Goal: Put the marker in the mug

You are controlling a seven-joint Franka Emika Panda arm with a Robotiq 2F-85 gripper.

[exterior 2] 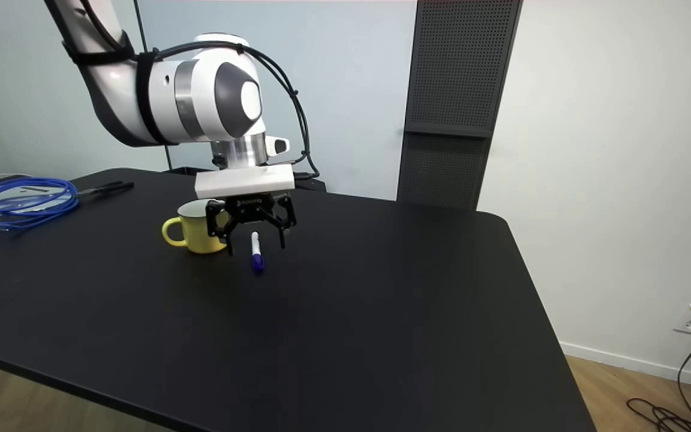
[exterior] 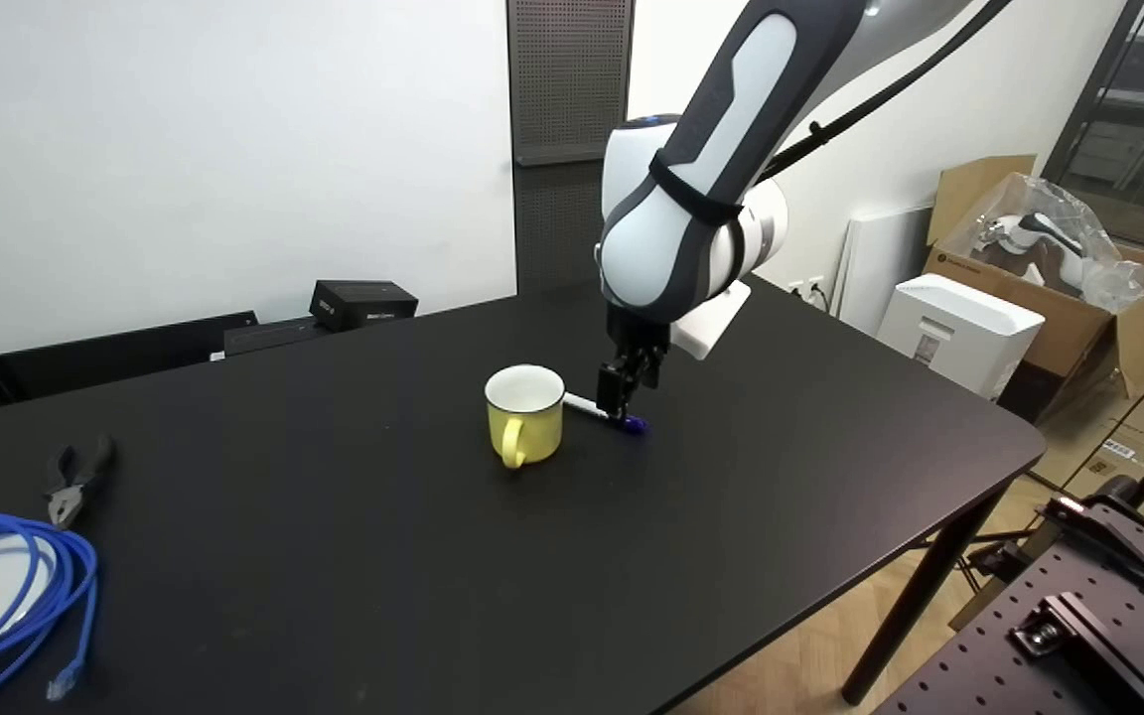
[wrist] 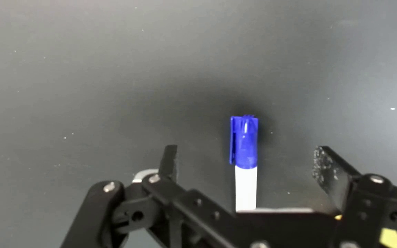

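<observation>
The marker has a blue cap and a white body and lies flat on the dark table; it shows in both exterior views (exterior: 636, 425) (exterior 2: 257, 259) and in the wrist view (wrist: 246, 148), where its rear end is hidden behind the gripper. My gripper (wrist: 246, 155) is open, with one finger on each side of the marker and touching neither side. It points down just above the table in both exterior views (exterior: 622, 392) (exterior 2: 256, 248). The yellow mug (exterior: 538, 433) stands upright beside the marker's white end, close to the gripper (exterior 2: 197, 234). A yellow bit of it shows in the wrist view (wrist: 393, 238).
A coiled blue cable (exterior: 71, 586) lies on the table on the mug's handle side, with pliers (exterior: 75, 487) near it. They also show in an exterior view as cable (exterior 2: 33, 207) and pliers (exterior 2: 105, 188). A black box (exterior: 363, 304) stands at the table's back edge.
</observation>
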